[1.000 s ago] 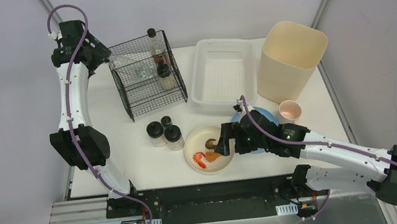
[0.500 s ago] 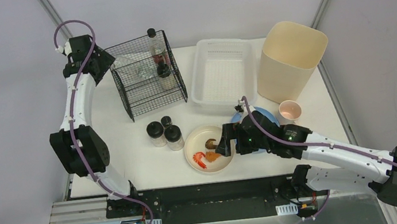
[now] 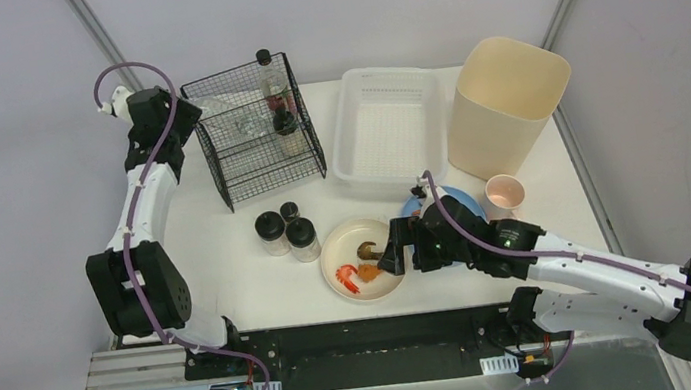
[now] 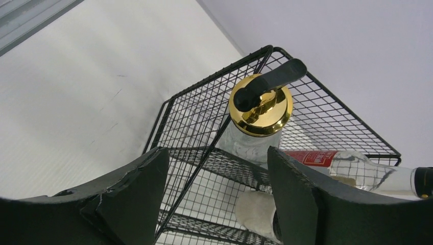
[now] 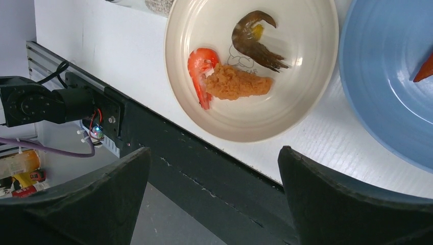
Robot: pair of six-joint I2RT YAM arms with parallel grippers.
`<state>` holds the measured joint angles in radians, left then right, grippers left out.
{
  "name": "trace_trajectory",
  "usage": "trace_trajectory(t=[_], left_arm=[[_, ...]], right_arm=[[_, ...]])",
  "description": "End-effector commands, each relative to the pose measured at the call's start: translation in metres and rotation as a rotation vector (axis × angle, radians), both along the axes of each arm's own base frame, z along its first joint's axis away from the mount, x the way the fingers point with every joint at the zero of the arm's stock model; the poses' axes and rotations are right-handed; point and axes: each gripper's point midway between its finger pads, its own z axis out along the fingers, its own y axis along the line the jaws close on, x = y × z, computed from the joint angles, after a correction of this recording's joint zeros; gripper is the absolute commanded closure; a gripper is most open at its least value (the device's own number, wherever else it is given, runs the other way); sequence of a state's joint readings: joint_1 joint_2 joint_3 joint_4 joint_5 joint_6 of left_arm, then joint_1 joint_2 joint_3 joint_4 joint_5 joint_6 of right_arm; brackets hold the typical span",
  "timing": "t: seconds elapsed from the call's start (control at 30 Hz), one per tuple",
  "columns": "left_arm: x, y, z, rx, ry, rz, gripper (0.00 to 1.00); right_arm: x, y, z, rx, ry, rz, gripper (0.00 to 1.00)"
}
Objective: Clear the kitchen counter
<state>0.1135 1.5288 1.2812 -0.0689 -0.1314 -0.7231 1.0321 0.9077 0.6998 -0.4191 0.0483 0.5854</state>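
The kitchen counter [image 3: 235,268] is flat, white, matte.

white bench [image 3: 229,261]. black wire-grid rack [image 3: 263,171]. white slotted basket [image 3: 385,139]. cream bin [image 3: 499,124]. pale pink cup [image 3: 505,192]. the cream bowl [image 5: 301,76] holds a red-orange shrimp [image 5: 199,71], a golden-orange crumbed piece [image 5: 237,84] and a dark brown piece [image 5: 253,41] with a yellow spot. blue plate [image 5: 378,92]. clear jar [image 4: 255,143], gold lid [image 4: 261,109], black knob [image 4: 270,81]. clear bottle [image 4: 357,173] with red label. white arms [image 3: 146,201] with black joints, purple cable [image 5: 51,150].
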Motion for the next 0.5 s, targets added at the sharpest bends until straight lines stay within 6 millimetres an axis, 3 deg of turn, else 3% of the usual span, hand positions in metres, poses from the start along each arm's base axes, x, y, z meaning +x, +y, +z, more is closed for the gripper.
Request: trace_trajectory(t=[0.0,0.27,0.47], left_arm=[[0.013,0.008,0.043,-0.003,-0.213,0.035,0.28],[0.023,0.014,0.043,0.013,-0.270,0.060,0.30],[0.026,0.015,0.046,0.027,-0.275,0.054,0.41]], right_arm=[[-0.004,-0.001,0.001,0.017,-0.004,0.011,0.01],[-0.005,-0.006,0.000,0.016,-0.006,0.003,0.01],[-0.005,-0.004,-0.004,0.012,-0.002,0.008,0.01]])
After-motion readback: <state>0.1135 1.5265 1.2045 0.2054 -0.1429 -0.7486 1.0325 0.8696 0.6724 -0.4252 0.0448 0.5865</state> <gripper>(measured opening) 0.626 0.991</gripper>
